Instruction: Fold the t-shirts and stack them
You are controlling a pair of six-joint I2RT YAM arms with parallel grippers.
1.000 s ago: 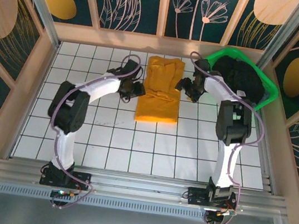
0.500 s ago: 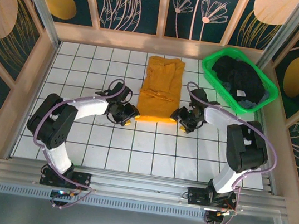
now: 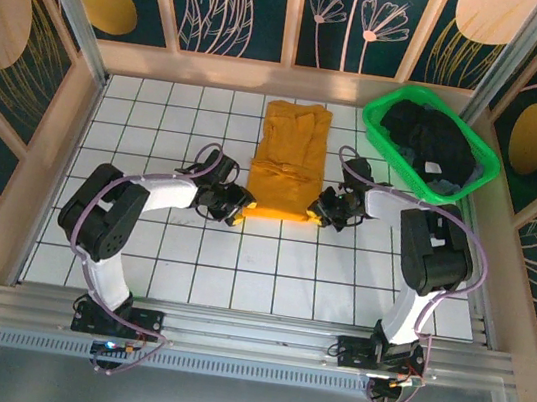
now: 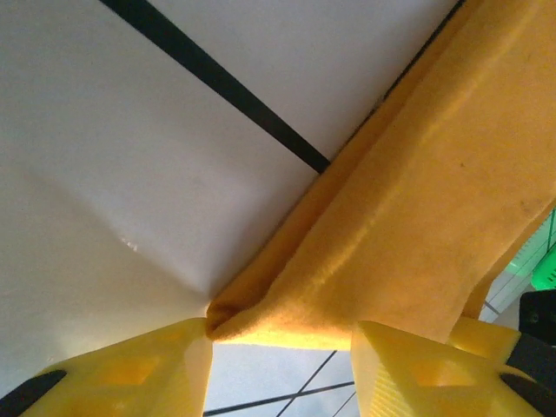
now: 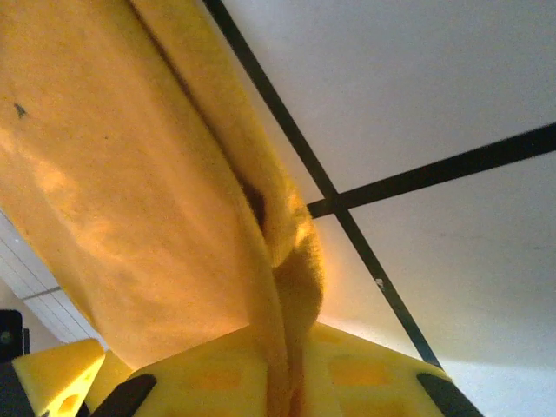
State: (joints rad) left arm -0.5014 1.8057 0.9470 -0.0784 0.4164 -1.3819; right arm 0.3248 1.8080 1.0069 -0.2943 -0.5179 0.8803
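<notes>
Left gripper (image 3: 235, 206): a two-finger claw with yellow fingers. It sits low on the white gridded table (image 3: 268, 272), at the near-left corner of the plain orange-yellow t-shirt (image 3: 287, 163) of soft thin cloth.
Left claw state: released. In the left wrist view the left gripper (image 4: 282, 356) has its fingers well apart, with the cloth corner lying in the gap and touching one finger.
T-shirt position: mid-table, between the two arms, folded into a narrow strip. The grippers are at its near edge.
Right gripper (image 3: 324, 209): at the near-right corner of the strip.
Right claw state: clenched on the t-shirt. In the right wrist view the right gripper (image 5: 287, 382) has the bunched cloth edge nipped between its fingers.
Green plastic basket (image 3: 374, 116): far right, holding dark clothes, apart from the t-shirt.
Fault 1: the near edge could lift skewed. Likely cause: one corner is clamped while the other is loose.
Fault 2: the strip could open out. Likely cause: the fingers catch only the upper layers of thin cloth.
Fault 3: the fold could land crooked. Likely cause: the two arms travel unequally.
Long axis: runs near to far, away from the arm bases.
Heading: the flat, straight edge faces the bases and the rumpled end lies far. Which end carries the collar cannot be told.
</notes>
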